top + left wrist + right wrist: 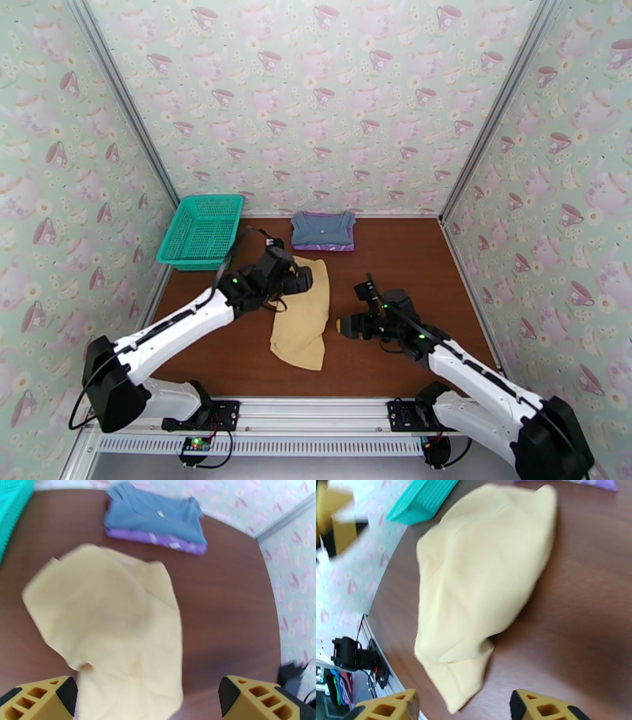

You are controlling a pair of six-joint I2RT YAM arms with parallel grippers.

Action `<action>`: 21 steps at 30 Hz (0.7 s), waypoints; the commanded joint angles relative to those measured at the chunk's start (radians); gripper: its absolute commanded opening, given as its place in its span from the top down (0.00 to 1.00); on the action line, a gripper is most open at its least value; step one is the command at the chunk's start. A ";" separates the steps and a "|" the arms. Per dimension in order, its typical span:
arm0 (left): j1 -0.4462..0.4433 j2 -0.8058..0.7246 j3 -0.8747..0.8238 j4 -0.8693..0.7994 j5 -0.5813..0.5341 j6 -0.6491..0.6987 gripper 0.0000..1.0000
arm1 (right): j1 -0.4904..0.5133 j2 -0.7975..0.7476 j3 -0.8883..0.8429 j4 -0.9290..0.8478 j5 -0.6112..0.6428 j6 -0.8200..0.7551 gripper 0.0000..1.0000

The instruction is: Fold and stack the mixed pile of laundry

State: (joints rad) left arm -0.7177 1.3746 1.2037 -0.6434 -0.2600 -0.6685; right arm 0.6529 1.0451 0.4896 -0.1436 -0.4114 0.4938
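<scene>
top: high, far, looking forward-down | wrists: near, angled down | all share: mustard-yellow piece (304, 316)

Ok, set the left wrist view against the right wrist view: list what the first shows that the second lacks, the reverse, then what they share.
Left wrist, not right wrist: the folded grey-blue piece lying on the purple T-shirt, and the open left claw. Right wrist, not left wrist: the metal rail with cables at the table's near edge, and the open right claw. Shared: the mustard-yellow piece lying loose on the brown table, a corner of the teal basket, a sliver of the purple T-shirt.
</scene>
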 commanded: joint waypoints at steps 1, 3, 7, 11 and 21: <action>0.046 -0.023 -0.055 -0.111 0.002 0.056 0.00 | 0.134 0.094 0.031 0.017 0.158 0.128 0.29; 0.056 -0.051 -0.100 -0.087 0.026 0.058 0.00 | 0.230 0.132 0.036 0.005 0.254 0.195 0.28; 0.058 -0.080 -0.151 -0.089 0.045 0.076 0.00 | 0.355 0.190 0.032 0.013 0.367 0.358 0.26; 0.017 -0.082 -0.154 -0.095 0.107 0.152 0.14 | 0.397 0.219 0.037 0.016 0.422 0.436 0.28; -0.448 0.034 -0.081 -0.226 0.002 0.260 0.37 | -0.033 -0.333 0.151 -0.559 0.589 0.162 0.26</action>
State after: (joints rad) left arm -1.1088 1.3460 1.0889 -0.8242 -0.2440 -0.4435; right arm 0.7620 0.8124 0.6014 -0.4988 0.1444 0.7822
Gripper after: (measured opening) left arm 0.629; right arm 0.742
